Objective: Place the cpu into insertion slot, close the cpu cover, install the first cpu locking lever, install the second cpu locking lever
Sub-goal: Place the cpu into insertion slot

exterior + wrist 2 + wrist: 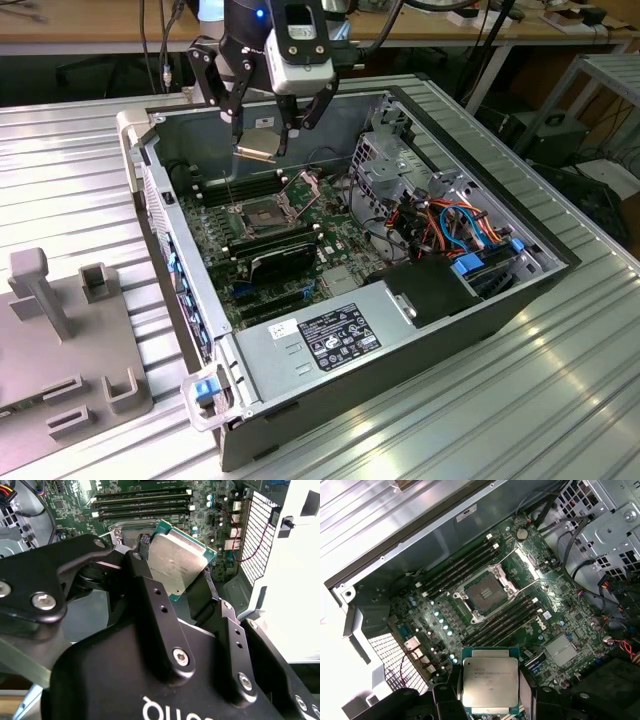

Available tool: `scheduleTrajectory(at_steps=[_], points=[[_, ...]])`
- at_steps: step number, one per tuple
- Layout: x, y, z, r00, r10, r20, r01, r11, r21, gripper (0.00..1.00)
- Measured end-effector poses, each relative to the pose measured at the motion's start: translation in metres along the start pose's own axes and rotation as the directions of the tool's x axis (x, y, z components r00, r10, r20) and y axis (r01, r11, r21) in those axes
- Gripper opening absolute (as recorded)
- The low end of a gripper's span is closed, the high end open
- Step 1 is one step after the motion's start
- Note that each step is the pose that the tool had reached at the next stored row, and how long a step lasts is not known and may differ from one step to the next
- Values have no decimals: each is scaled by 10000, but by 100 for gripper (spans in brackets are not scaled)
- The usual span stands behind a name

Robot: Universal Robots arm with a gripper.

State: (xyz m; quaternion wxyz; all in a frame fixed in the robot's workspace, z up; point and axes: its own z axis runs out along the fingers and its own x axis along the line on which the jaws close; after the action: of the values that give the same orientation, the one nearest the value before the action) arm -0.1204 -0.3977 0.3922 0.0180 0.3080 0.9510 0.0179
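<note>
My gripper (262, 138) hangs over the back of the open computer case, shut on the cpu (258, 146), a flat silvery square with a green rim. In both wrist views the cpu (489, 684) (177, 565) sits between the black fingers (146, 582), held by two opposite edges. Below and ahead lies the insertion slot (485, 593) (260, 216), a dark square in a metal frame on the green board, with nothing in it. The cpu cover (304, 190) stands raised at the slot's edge. Two thin wire levers (506, 556) stick out beside the slot.
Long black memory slots (460, 570) run along both sides of the socket. A black card (282, 258) stands in front of it, a labelled power supply (340, 335) nearer still. Drive cage (385, 160) and cables (455, 225) fill the exterior view's right. A grey fixture (60, 330) lies outside the case.
</note>
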Motion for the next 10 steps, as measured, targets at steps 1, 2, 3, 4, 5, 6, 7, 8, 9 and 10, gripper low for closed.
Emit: scheduleTrajectory(at_steps=[1,2,3,4,5,6,7,8,9,10], points=[[0,0,0,10000,63,2,-63,10000,2,55],[0,0,0,9999,126,5,-126,9999,3,55],[0,0,0,9998,186,8,-186,9998,4,55],[0,0,0,9997,258,11,-258,9997,6,55],[0,0,0,9995,330,15,-330,9995,8,55],[0,0,0,9993,384,17,-384,9993,8,55],[0,0,0,9990,439,20,-439,9990,10,55],[0,0,0,9985,550,25,-550,9985,13,55],[0,0,0,9982,604,27,-605,9982,13,55],[0,0,0,9979,649,29,-649,9979,14,55]])
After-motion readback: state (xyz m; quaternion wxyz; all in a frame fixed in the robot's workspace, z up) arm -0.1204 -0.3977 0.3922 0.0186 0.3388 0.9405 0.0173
